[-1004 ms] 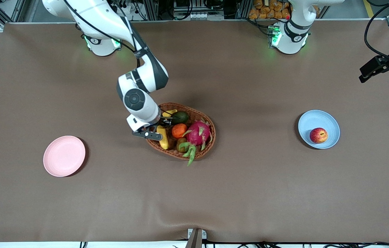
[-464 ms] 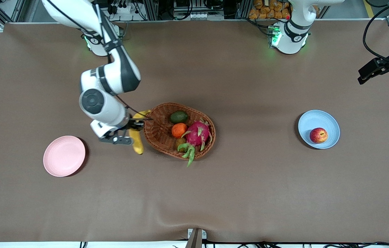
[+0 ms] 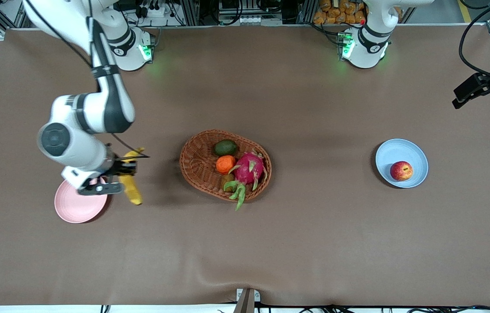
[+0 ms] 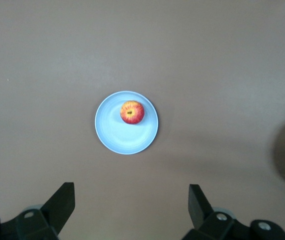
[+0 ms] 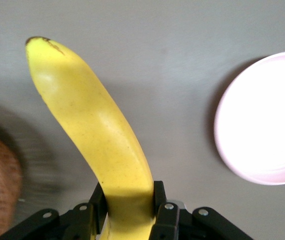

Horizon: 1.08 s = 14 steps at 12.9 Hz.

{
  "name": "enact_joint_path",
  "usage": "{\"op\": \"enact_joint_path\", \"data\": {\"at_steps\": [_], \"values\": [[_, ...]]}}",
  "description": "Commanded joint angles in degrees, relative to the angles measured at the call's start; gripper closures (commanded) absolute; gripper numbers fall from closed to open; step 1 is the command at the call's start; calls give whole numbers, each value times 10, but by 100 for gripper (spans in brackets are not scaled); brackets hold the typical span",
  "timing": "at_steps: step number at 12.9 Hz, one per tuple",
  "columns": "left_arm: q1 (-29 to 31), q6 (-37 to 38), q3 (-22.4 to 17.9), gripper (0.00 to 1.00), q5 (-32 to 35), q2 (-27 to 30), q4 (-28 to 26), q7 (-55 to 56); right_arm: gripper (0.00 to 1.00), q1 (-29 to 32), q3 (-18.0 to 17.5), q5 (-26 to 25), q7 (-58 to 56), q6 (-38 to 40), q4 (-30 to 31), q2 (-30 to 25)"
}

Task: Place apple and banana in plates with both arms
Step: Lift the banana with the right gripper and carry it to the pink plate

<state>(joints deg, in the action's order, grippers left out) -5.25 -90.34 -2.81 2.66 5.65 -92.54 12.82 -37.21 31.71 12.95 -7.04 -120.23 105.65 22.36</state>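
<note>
On the table, largest item first, I read the following:
Table (image 3: 314, 243): brown cloth surface.
Right arm (image 3: 84, 117): reaches out from its base toward its own end of the table.
Left arm (image 3: 375, 26): waits, raised at its end of the table.
Basket (image 3: 197, 163): oval wicker, mid-table, holding a dragon fruit (image 3: 250, 167), a tangerine (image 3: 226, 164) and a dark green fruit (image 3: 226, 148).
Pink plate (image 3: 77, 206): at the right arm's end, bare where I can see it.
Blue plate (image 3: 395, 150): at the left arm's end.
Banana (image 3: 133, 191): airborne, just beside the pink plate's rim, on the basket side.
Right gripper (image 5: 130, 202): fingers pinch the banana around its middle.
Left gripper (image 4: 131, 207): fingers spread wide, high over the blue plate.
Apple (image 3: 401, 171): rests in the blue plate, toward its rim.
</note>
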Motion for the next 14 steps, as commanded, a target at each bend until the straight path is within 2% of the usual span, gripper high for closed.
{"op": "enact_joint_path", "data": {"at_steps": [1, 8, 10, 11, 12, 13, 14], "values": [[-4, 6, -5, 0, -10, -29, 44, -6, 100, 60, 4, -7, -101, 6, -10, 6], [-3, 5, -6, 0, -10, -37, 44, -10, 99, 148, 1, 1, -177, -11, -39, 87], [-4, 5, -6, 0, -10, -38, 41, -10, 92, 170, -6, 4, -214, -41, -47, 111], [-4, 6, -6, 0, -10, -37, 41, -10, 84, 182, -17, 4, -219, -43, -47, 113], [-4, 7, -6, 0, -11, -37, 39, -10, 55, 191, -28, 3, -219, -42, -47, 112], [-4, 8, -6, 0, -11, -37, 38, -10, 1, 193, -31, 4, -218, -43, -47, 111], [-3, 8, -6, 0, -11, -36, 38, -11, 0, 191, -31, 7, -216, -41, -50, 110]]}}
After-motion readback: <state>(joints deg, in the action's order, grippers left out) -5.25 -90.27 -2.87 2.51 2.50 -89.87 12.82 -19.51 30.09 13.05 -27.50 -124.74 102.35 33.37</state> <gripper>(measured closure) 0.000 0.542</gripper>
